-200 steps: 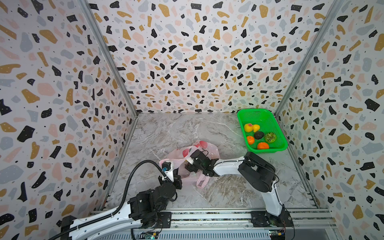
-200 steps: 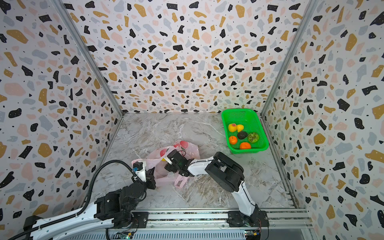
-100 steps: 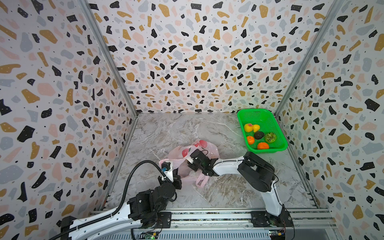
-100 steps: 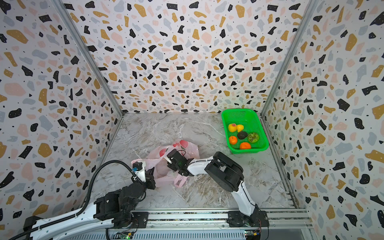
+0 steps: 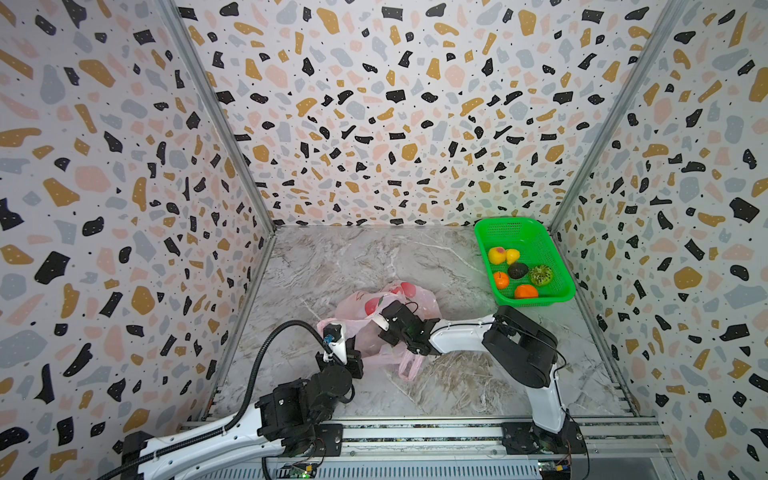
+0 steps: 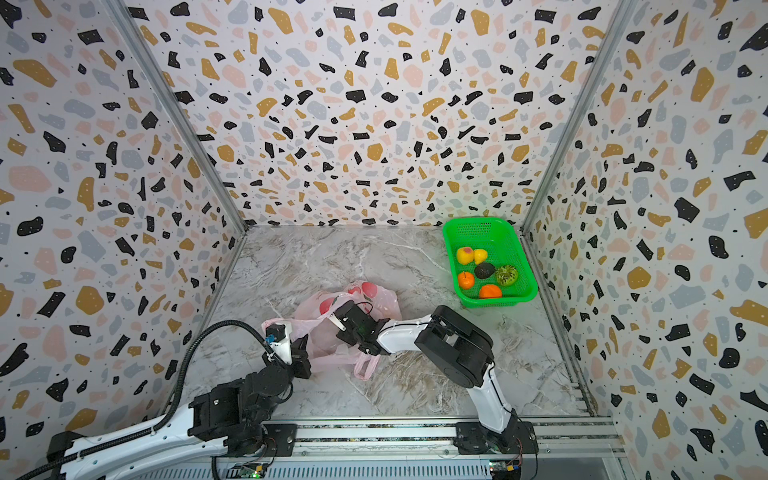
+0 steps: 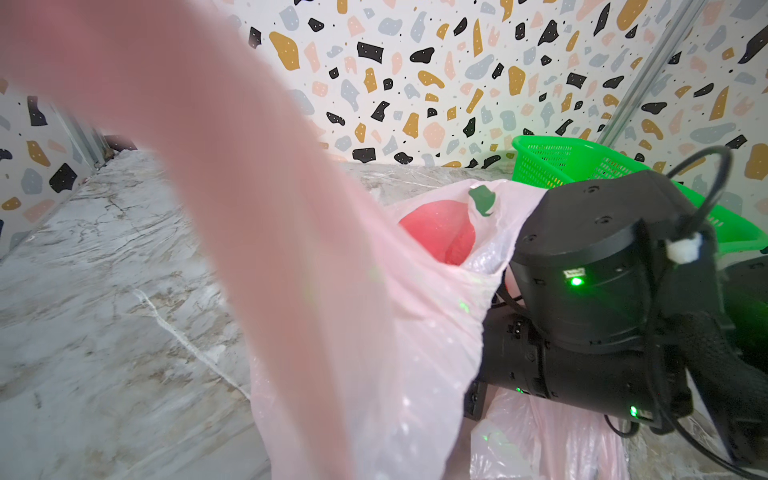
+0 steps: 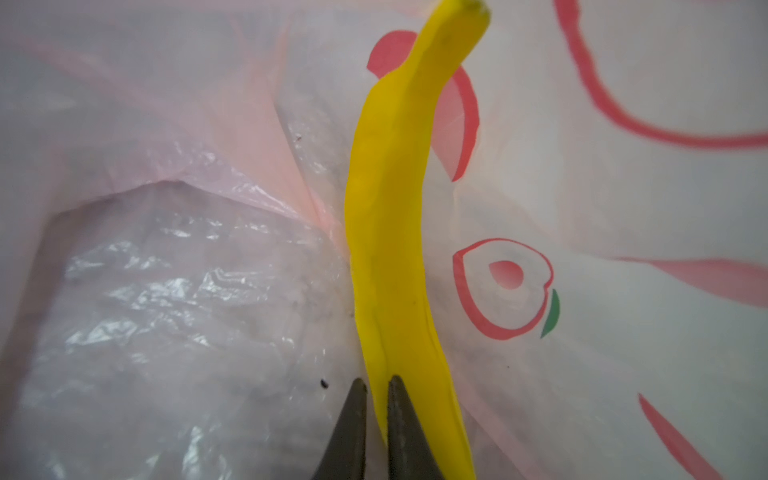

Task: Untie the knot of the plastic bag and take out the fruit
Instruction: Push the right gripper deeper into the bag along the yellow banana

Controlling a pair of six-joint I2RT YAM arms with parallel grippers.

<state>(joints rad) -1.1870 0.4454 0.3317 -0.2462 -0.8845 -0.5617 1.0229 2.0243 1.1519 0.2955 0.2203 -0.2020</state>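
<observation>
The pale pink plastic bag (image 5: pixel 386 301) lies open on the marble floor in both top views, one loop handle (image 5: pixel 409 365) trailing toward the front. The knot is out of view. My right gripper (image 8: pixel 376 384) is inside the bag, nearly shut over the near end of a yellow banana (image 8: pixel 390 208), not holding it; in a top view only its black wrist (image 5: pixel 401 322) shows at the bag's mouth. My left gripper (image 5: pixel 351 340) is shut on the bag's near left edge and lifts it; pink film (image 7: pixel 374 332) covers its jaws in the left wrist view.
A green mesh basket (image 5: pixel 557 266) stands at the back right, holding several fruits: peaches (image 5: pixel 496 254), an avocado (image 5: pixel 518 270), a kiwi half (image 5: pixel 540 274) and tangerines (image 5: pixel 525 291). Patterned walls close in on three sides. A metal rail (image 5: pixel 415 432) runs along the front.
The right gripper's jaws are over the banana inside the bag but do not grip it. Both arms stay about where they were, and the left still holds the bag's edge.
</observation>
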